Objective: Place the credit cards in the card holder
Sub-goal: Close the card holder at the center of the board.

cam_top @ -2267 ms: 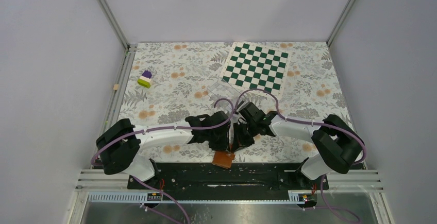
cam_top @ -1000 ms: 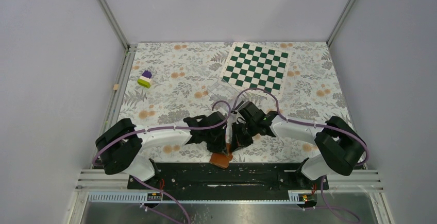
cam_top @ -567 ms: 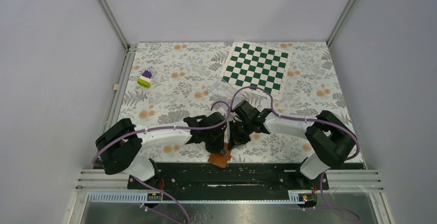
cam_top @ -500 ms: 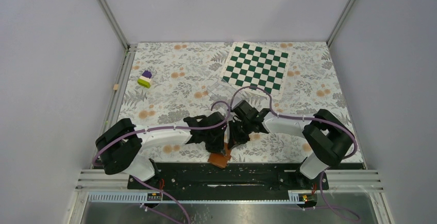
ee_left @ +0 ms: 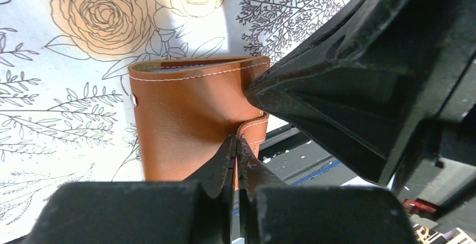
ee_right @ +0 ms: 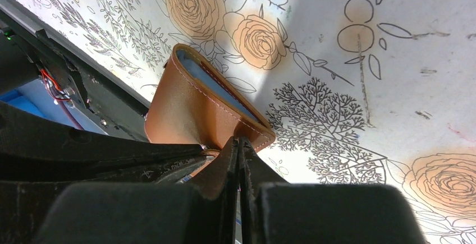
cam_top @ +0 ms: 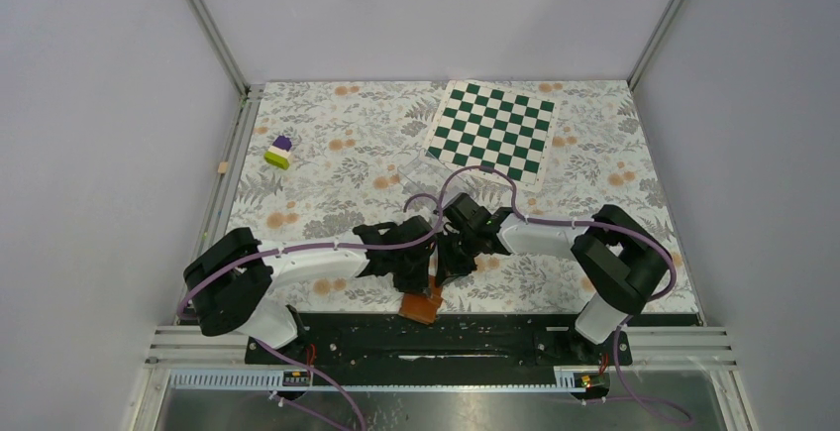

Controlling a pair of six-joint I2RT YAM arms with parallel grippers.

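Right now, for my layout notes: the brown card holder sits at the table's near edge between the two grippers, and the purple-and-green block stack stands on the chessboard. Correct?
No. The block stack stands on the floral cloth at the far left, well apart from the chessboard, as the top view shows. The card holder is at the near edge between the left gripper and right gripper.

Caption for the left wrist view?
Shut left gripper tips at the brown card holder by its snap tab, floral table cover behind.
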